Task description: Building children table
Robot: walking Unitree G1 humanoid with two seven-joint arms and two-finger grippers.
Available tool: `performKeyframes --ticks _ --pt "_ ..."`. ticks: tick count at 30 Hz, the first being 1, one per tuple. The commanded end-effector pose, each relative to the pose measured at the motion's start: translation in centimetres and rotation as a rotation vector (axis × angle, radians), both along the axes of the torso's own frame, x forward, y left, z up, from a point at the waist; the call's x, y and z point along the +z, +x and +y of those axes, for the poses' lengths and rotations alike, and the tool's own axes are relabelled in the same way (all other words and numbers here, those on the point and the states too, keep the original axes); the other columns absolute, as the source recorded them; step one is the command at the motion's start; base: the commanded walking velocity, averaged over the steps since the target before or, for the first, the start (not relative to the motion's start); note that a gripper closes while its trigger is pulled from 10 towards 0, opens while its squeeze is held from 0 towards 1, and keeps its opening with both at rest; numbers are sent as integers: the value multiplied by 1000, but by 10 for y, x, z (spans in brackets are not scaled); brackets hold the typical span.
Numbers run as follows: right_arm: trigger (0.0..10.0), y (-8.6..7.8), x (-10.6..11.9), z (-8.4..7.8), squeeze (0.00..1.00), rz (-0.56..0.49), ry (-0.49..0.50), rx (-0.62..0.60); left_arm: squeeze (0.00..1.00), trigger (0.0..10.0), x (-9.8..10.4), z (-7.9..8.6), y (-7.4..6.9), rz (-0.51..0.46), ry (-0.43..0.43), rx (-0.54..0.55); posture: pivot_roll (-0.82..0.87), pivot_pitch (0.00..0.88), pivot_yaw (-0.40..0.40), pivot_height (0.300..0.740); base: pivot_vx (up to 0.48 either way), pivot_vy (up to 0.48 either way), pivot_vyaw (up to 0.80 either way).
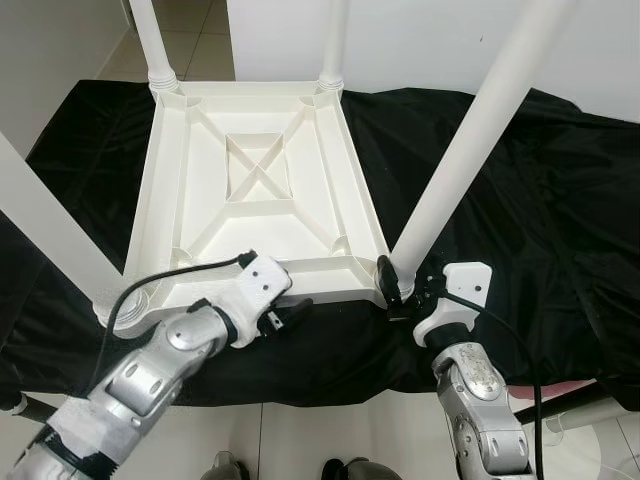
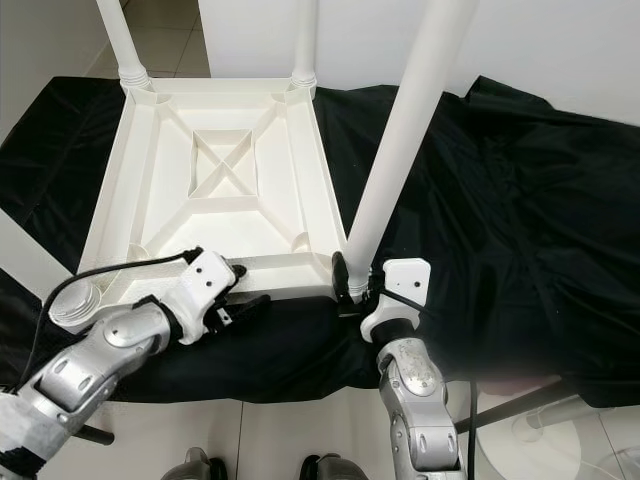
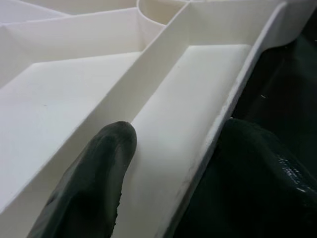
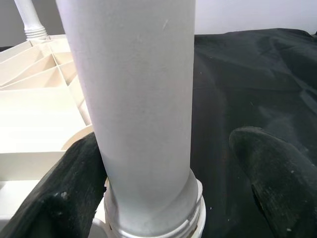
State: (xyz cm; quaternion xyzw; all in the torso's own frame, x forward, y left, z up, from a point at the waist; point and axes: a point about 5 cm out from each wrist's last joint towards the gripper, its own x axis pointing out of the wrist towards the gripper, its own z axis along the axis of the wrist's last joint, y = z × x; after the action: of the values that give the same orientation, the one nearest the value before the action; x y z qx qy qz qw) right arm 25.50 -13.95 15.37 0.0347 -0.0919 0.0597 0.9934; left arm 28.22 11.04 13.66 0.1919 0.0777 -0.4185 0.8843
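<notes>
A white plastic table (image 1: 258, 185) lies upside down on a black cloth (image 1: 520, 190), its ribbed underside facing up. Four white legs stand in its corner sockets: two at the far corners (image 1: 152, 45) (image 1: 333, 45), one at the near left (image 1: 45, 225), and one at the near right, called here the leg (image 1: 470, 140), which rises tilted toward the upper right.

The left gripper (image 1: 285, 312) is at the near edge of the table. In the left wrist view one finger (image 3: 94, 183) lies inside the channel along the rim (image 3: 218, 134) and the other sits outside on the cloth side, so the jaws straddle the rim, partly open; whether they press on it cannot be told.

The right gripper (image 1: 405, 290) is at the base of the leg, just above its threaded collar (image 4: 153, 223). In the right wrist view one finger (image 4: 59, 198) touches the leg on the table side, while the other (image 4: 272, 173) stands clear of it on the cloth side; the jaws are open around the leg and have no grip on it.

Tiled floor (image 1: 330, 430) shows below the cloth, and a white wall (image 1: 420, 40) stands behind.
</notes>
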Motion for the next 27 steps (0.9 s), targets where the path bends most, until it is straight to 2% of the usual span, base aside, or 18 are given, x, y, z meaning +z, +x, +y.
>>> performKeyframes --ticks 1,4,5,7,8,9,10,12,13,19,24,27 --pt "10000 -1 0 -14 0 -12 1 -56 0 10000 -26 33 5 117 104 156 -50 158 -46 740 0 0 0" --pt "10000 0 -1 -15 0 -11 0 -62 0 10000 -29 36 5 109 154 135 -50 160 -42 740 0 0 0" --pt "10000 0 0 -15 0 -13 3 -70 0 9882 -33 39 3 141 179 123 -57 163 -32 740 0 0 0" --pt "10000 0 0 -15 0 -13 3 -70 0 9882 -33 39 3 141 179 123 -57 163 -32 740 0 0 0" --pt "10000 1 0 -15 0 -15 5 -76 0 8471 -36 42 1 167 197 115 -56 165 -29 740 0 0 0" --pt "10000 1 0 -15 0 -15 5 -76 0 8471 -36 42 1 167 197 115 -56 165 -29 740 0 0 0" --pt "10000 1 0 -15 0 -16 6 -79 0 2706 -39 44 1 190 208 113 -58 166 -24 740 0 0 0" --pt "10000 1 0 -15 0 -16 6 -79 0 2706 -39 44 1 190 208 113 -58 166 -24 740 0 0 0" --pt "10000 2 0 -14 0 -18 9 -81 0 0 -39 46 2 210 201 123 -56 164 -23 740 0 0 0" --pt "10000 5 1 -15 0 -24 10 -83 0 0 -36 52 7 203 205 167 -57 151 -22 740 0 0 0" --pt "10000 20 7 -20 0 -41 -8 -74 0 0 -33 53 8 186 216 179 -53 147 -30 740 0 0 0" --pt "10000 24 9 -20 0 -45 -14 -59 0 0 -33 53 7 189 214 180 -53 148 -31 740 0 0 0"
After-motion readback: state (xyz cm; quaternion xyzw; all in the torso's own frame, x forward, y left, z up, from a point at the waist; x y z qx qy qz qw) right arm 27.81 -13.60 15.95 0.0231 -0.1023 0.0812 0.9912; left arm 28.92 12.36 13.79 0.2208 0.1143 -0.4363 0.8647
